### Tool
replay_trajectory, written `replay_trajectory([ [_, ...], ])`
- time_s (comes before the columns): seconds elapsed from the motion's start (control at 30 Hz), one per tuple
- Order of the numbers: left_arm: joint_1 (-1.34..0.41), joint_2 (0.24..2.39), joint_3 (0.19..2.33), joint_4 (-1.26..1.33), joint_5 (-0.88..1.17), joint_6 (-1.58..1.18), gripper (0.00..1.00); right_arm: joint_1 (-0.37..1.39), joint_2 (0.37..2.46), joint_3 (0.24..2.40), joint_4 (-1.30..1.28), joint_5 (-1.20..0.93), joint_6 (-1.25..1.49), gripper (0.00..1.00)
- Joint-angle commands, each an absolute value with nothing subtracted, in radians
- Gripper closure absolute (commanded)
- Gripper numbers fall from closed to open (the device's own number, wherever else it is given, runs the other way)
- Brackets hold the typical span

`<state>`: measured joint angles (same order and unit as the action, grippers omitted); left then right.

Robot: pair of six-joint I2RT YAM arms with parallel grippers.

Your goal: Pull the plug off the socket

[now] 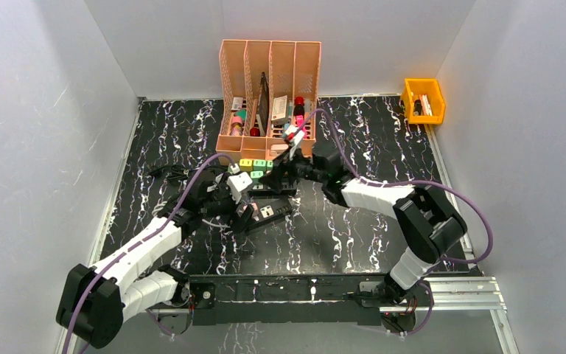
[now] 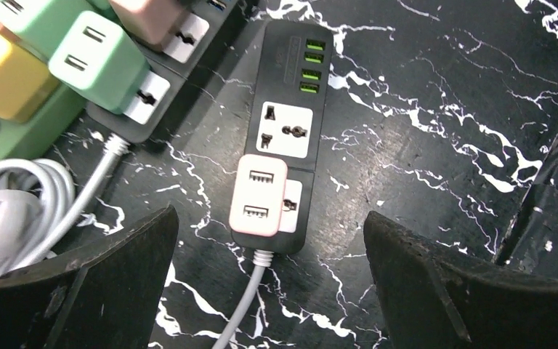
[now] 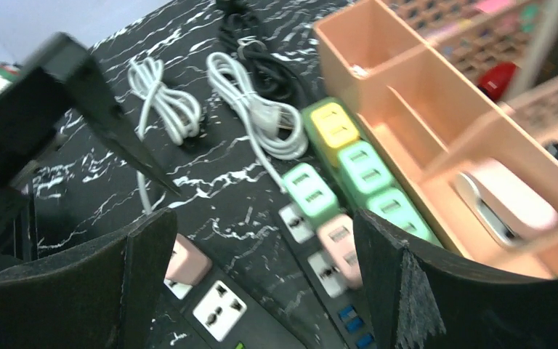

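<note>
Approach step. The left pincer hung wide open and empty over the pink plug, which sat in the black power strip. The right pincer was likewise open and empty. Next move judged: descend, close, pull straight out.

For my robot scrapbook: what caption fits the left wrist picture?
Left gripper, open, above pink plug in black power strip.

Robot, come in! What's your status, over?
Left end effector open, hovering over pink plug. Plug seated in black power strip, not gripped. Right end effector open, empty. Nothing blocking the plug, over.
</note>
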<state>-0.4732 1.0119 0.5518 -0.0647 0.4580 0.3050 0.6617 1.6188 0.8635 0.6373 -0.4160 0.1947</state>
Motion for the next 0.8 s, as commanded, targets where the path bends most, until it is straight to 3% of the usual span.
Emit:
replay_trajectory([
  [0.0, -0.468, 1.049, 0.568, -0.125, 0.518, 0.293, 0.02, 0.742, 1.672, 0.977, 0.625, -0.394, -0.017, 0.02],
  [0.23, -0.468, 1.053, 0.572, -0.158, 0.569, 0.297, 0.02, 0.778, 1.774, 1.052, 0.525, -0.502, -0.138, 0.09],
  [0.4, -0.461, 1.01, 0.566, -0.174, 0.506, 0.274, 0.02, 0.779, 1.75, 0.982, 0.525, -0.526, -0.153, 0.07],
  [0.6, -0.451, 1.113, 0.609, -0.246, 0.598, 0.261, 0.02, 0.779, 1.702, 0.808, 0.706, -0.616, -0.185, 0.06],
  [0.77, -0.45, 1.155, 0.627, -0.269, 0.62, 0.273, 0.02, 0.778, 1.726, 0.816, 0.715, -0.698, -0.227, 0.06],
])
